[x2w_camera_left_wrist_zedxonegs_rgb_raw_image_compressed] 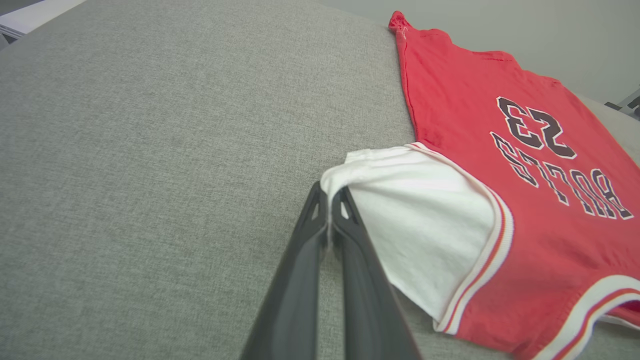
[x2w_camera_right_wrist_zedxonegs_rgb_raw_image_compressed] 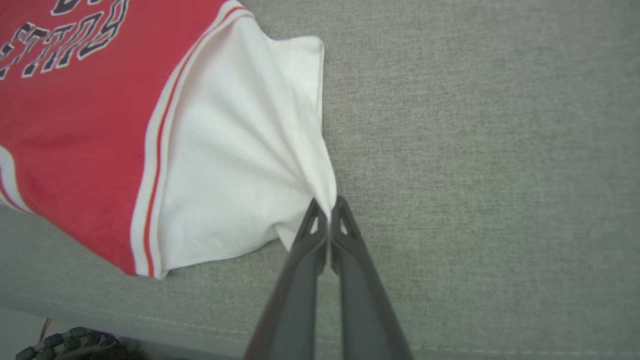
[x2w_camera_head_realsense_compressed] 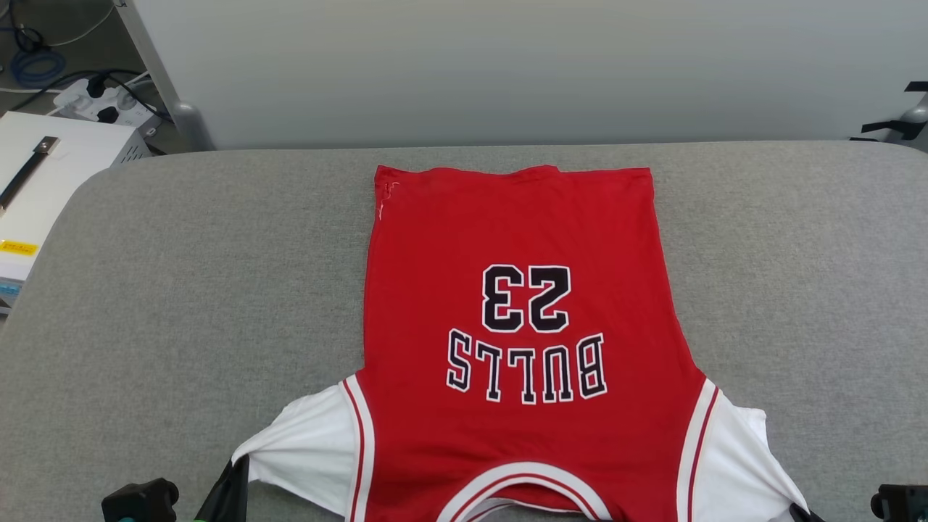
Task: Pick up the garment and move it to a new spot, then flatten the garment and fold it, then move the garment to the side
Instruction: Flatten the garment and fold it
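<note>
The garment (x2w_camera_head_realsense_compressed: 522, 239), a red jersey with white sleeves and black "BULLS 23" lettering, lies spread flat on the grey padded table (x2w_camera_head_realsense_compressed: 181, 290), collar toward me and hem at the far side. My left gripper (x2w_camera_left_wrist_zedxonegs_rgb_raw_image_compressed: 330, 192) is shut on the outer corner of one white sleeve (x2w_camera_left_wrist_zedxonegs_rgb_raw_image_compressed: 420, 210); its dark fingers (x2w_camera_head_realsense_compressed: 230, 489) show at the head view's lower left. My right gripper (x2w_camera_right_wrist_zedxonegs_rgb_raw_image_compressed: 329, 202) is shut on the tip of the other white sleeve (x2w_camera_right_wrist_zedxonegs_rgb_raw_image_compressed: 240, 165), which bunches into pleats at the pinch. Both sleeves are pulled outward from the garment (x2w_camera_left_wrist_zedxonegs_rgb_raw_image_compressed: 500, 150) body (x2w_camera_right_wrist_zedxonegs_rgb_raw_image_compressed: 80, 125).
A white box (x2w_camera_head_realsense_compressed: 43, 181) with a black handle stands off the table's left edge, with a power strip (x2w_camera_head_realsense_compressed: 101, 105) and cables behind it. A pale wall panel (x2w_camera_head_realsense_compressed: 507, 65) rises behind the table. Bare grey cushion lies left and right of the jersey.
</note>
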Robot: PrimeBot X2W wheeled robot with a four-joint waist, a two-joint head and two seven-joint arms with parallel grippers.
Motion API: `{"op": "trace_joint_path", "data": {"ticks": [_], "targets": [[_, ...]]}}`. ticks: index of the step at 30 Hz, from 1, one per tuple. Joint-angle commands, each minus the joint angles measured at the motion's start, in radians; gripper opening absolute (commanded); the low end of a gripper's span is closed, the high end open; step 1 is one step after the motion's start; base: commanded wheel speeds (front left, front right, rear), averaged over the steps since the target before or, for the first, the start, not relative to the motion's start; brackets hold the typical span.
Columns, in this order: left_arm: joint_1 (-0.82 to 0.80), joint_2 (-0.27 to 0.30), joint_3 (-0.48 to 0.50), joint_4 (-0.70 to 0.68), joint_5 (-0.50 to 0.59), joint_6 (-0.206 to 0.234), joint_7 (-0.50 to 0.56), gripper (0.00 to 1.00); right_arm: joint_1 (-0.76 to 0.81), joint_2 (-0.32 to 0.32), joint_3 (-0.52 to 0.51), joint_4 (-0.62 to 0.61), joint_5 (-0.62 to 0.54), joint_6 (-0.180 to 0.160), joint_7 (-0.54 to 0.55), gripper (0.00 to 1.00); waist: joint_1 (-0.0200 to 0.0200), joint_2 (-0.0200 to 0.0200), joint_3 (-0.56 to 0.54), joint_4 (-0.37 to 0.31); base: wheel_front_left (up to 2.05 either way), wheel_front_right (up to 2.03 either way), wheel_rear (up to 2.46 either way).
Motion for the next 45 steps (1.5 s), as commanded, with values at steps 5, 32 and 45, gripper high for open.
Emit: {"op": "trace_joint_path", "data": {"ticks": [5, 32, 45], "targets": [[-0.025, -0.01, -0.004, 0.01, 0.016, -0.01, -0.004, 0.0, -0.004, 0.022, -0.027, -0.023, -0.029, -0.001, 0.013, 0.44, 0.0001, 0.0, 0.01, -0.002, 0.0, 0.0, 0.0], [-0.268, -0.133, 0.005, -0.089, 0.197, -0.057, -0.026, 0.0, -0.835, -0.182, -0.044, -0.216, -0.12, -0.001, 0.32, 1.0, 0.0001, 0.0, 0.345, 0.153, 0.0, 0.0, 0.0], [-0.361, -0.27, 0.067, -0.083, 0.294, -0.154, -0.026, 0.0, -1.215, -0.245, 0.092, 0.073, -0.019, -0.001, 0.891, 1.0, 0.0001, 0.0, 0.519, 0.254, 0.0, 0.0, 0.0]]}}
